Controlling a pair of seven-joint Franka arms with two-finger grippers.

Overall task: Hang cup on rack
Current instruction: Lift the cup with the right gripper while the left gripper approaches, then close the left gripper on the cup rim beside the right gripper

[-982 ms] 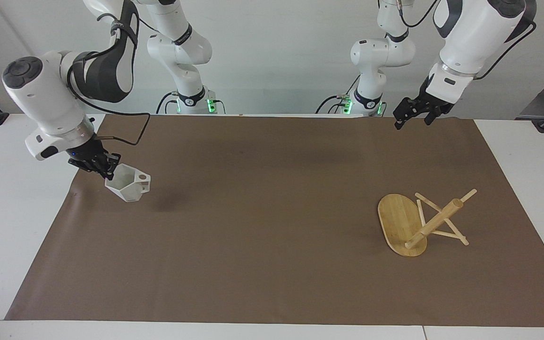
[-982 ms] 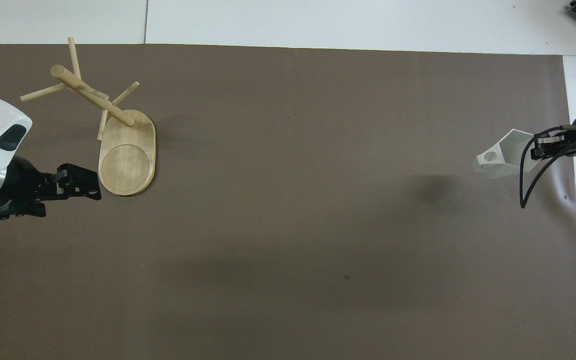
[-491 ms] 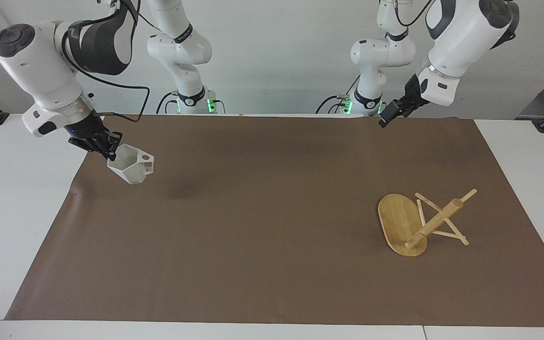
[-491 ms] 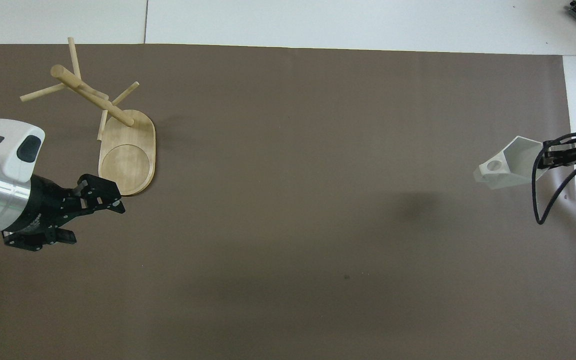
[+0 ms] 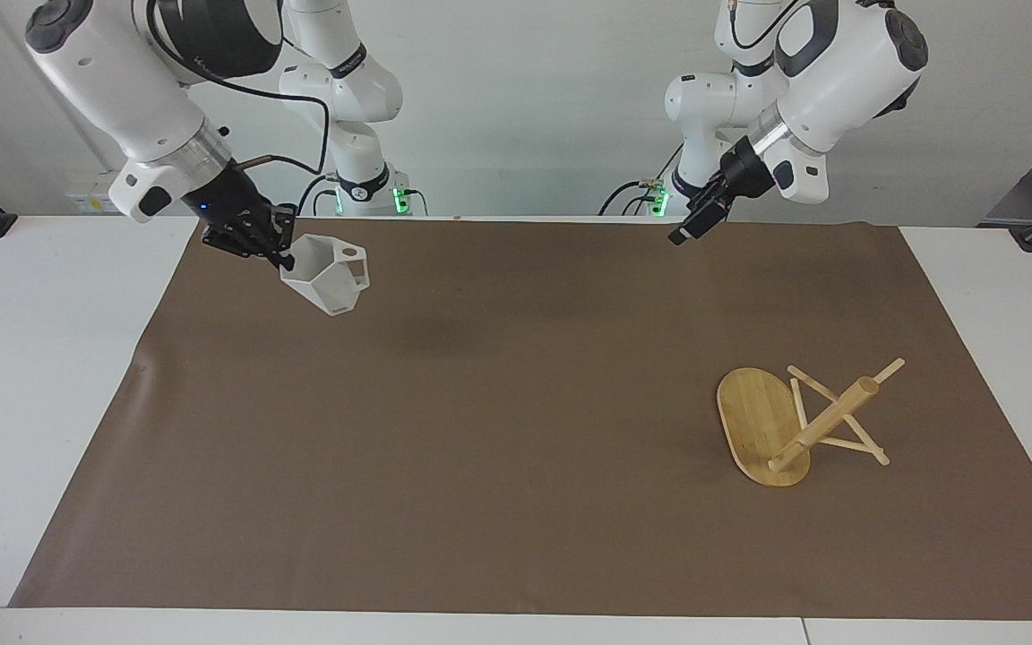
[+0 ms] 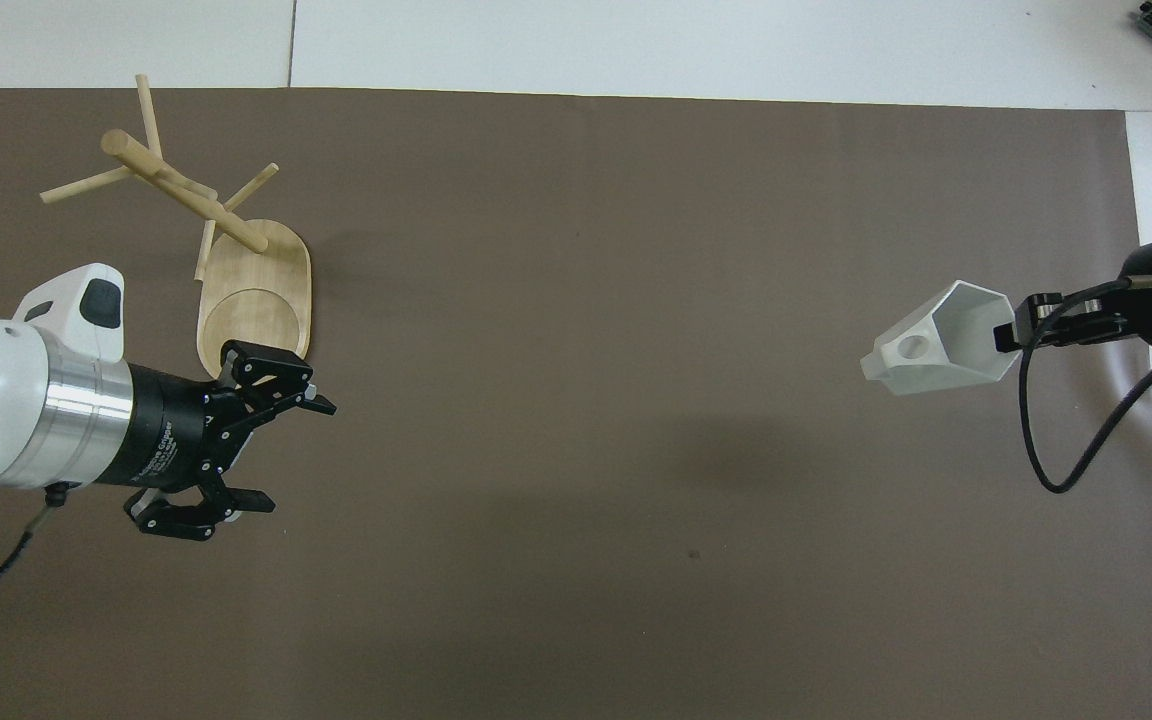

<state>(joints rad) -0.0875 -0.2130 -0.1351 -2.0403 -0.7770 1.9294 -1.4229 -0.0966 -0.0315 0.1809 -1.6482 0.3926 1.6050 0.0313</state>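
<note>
**Brown mat, toppled bamboo rack, white cup held aloft**

Brown matting (image 5: 516, 502) covers most of the white surface (image 5: 32, 403), running nearly from one end to the other. On it, toward the left arm's end, the bamboo mug rack (image 5: 798, 421) lies tipped over: its oval base (image 6: 254, 320) stands on edge while the thick round post (image 6: 181, 190) slants away from it, and the thin crossing pegs point outward, some tips resting on the mat.

The left claw (image 6: 271, 450) hangs in the air over bare mat just beside the rack's base, touching nothing, its fingers (image 6: 246, 500) spread wide apart.

The right claw (image 5: 276, 253) is raised over the mat toward the right arm's end, clenched on the rim of the white faceted cup (image 5: 326, 274). The cup is off the surface, tilted so that its hexagonal mouth faces partly upward. Its blocky handle (image 6: 904, 350), pierced by a round hole, points away from the claw, toward the middle of the surface. Cup and rack are well apart.
</note>
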